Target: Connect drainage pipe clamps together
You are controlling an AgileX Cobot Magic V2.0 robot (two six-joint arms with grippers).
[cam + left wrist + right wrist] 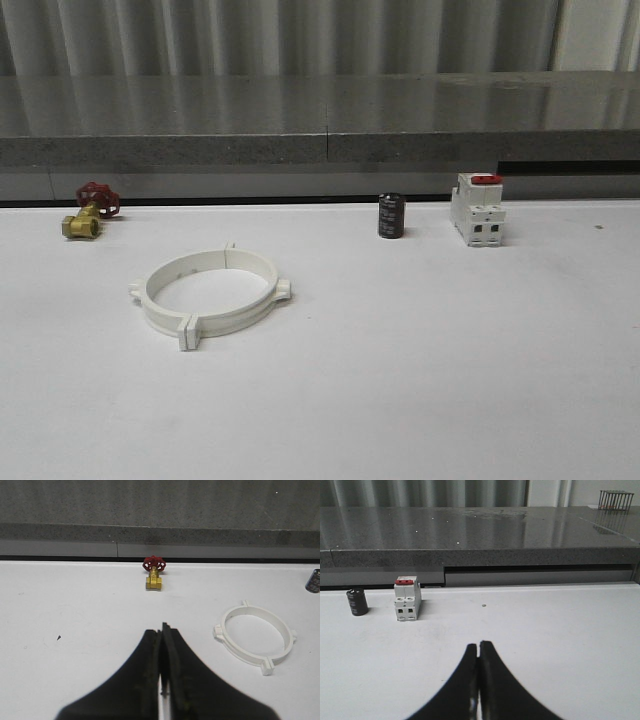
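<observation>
The two white drainage pipe clamps (210, 291) lie on the white table, left of centre, their half-rings set end to end as one closed ring with small tabs sticking out at the joins. In the left wrist view that ring (255, 638) lies off to one side of my left gripper (162, 630), well apart from it. The left gripper is shut, its black fingers pressed together with nothing between them. My right gripper (479, 645) is also shut and empty, hovering over bare table, far from the clamps.
A brass valve with a red handwheel (90, 209) sits at the back left. A small black cylinder (391, 216) and a white breaker with a red switch (477, 210) stand at the back right. A grey ledge (320, 120) runs behind the table.
</observation>
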